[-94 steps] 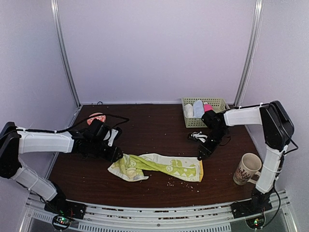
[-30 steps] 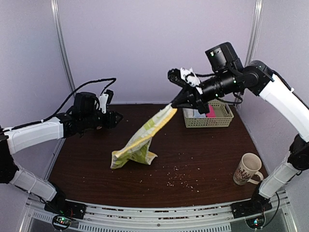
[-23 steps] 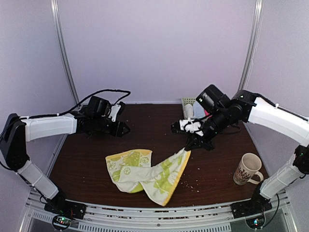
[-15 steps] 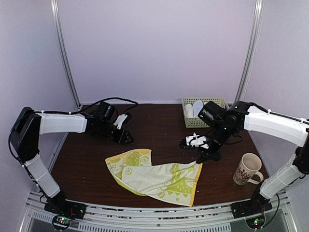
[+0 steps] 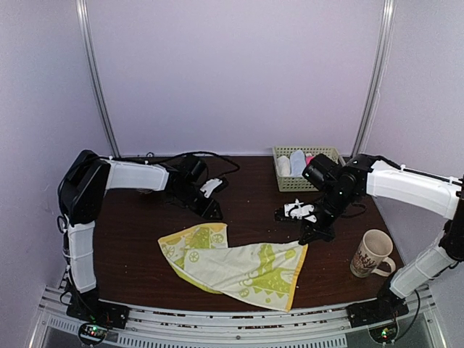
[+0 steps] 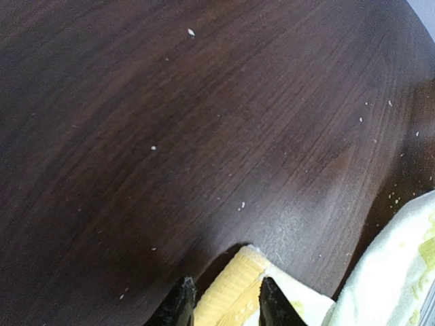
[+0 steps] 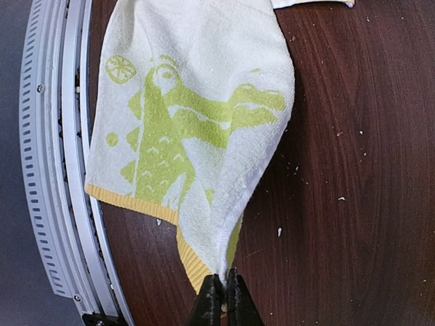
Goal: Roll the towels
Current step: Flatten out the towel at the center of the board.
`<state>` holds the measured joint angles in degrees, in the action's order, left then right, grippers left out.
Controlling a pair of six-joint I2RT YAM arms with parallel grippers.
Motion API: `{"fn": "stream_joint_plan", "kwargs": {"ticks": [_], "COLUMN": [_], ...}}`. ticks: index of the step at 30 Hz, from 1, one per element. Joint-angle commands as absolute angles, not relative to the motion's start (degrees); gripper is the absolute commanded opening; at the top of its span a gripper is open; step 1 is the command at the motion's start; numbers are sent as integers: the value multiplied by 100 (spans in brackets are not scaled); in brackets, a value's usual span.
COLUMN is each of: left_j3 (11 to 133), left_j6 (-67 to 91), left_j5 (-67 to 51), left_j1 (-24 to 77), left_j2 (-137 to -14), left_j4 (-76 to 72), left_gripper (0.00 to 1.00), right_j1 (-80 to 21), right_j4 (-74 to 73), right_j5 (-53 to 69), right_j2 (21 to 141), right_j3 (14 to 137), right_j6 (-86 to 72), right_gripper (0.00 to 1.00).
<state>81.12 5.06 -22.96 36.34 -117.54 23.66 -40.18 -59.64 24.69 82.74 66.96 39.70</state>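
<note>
Flattening the yellow-green towel (image 5: 239,264) on the surface (image 5: 246,192) should go best if the right fingers (image 7: 212,302), clamped on its right corner, hold it taut while the left fingers (image 6: 180,305), apart astride the far hem corner, close squarely.

Towel (image 7: 190,115) corner hidden between right jaws

Open tabletop (image 5: 250,185) behind towel (image 5: 246,264); basket (image 5: 313,185) back right, mug (image 5: 371,252) front right.
</note>
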Motion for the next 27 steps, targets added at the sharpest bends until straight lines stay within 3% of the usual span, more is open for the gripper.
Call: {"fn": "stream_joint_plan", "kwargs": {"ticks": [1, 9, 18, 23, 27], "left_j3": [8505, 8913, 8943, 8866, 8195], "left_j6": [166, -53, -180, 42, 665], "left_j5": [-2522, -2131, -1824, -991, -390], "left_j1": [3762, 4034, 4105, 4033, 3627], "left_j2": [-12180, -12601, -12548, -12311, -11250], "left_j4": [2812, 3296, 3418, 3362, 2608], "left_gripper": [32, 25, 0, 0, 0], "right_j1": [-3944, -3876, -3814, -3442, -2638], "right_j4": [-5858, -5795, -5632, -5514, -5718], "right_j5": [2577, 2630, 2663, 2800, 3245], "right_j2": [8152, 8104, 8104, 8138, 8268], "right_j3": [6590, 6476, 6322, 6412, 6779], "right_j6": [3988, 4025, 3957, 3868, 3990], "right_gripper": [0, 0, 0, 0, 0]}}
